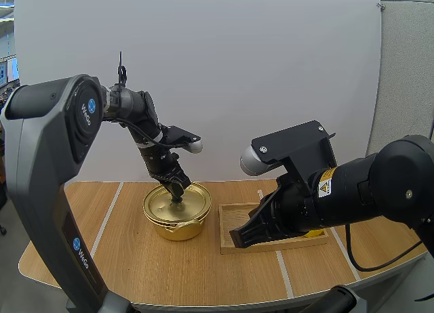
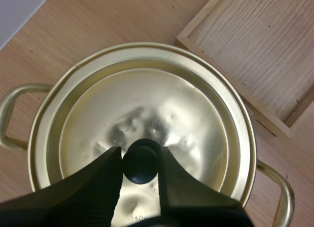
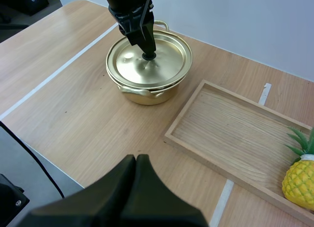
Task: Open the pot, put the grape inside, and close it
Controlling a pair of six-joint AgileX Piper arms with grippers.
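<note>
Left gripper (image 1: 178, 191) clamps the knob (image 2: 142, 161), centred between its 2 fingers atop the lid (image 2: 191, 114); knob axis upright. Right gripper (image 3: 136, 160), fingers together, lies well apart.

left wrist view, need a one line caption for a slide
Left gripper pinches the black knob on the lid of the gold pot, a wooden tray beside it.

There was one golden pot (image 1: 178, 228), and it carried one lid (image 1: 165, 203), one black knob (image 2: 141, 162) on that lid, and two loop handles (image 2: 22, 90). Besides these there was one wooden tray (image 3: 235, 138) and one toy pineapple (image 3: 300, 183), a single yellow fruit.
</note>
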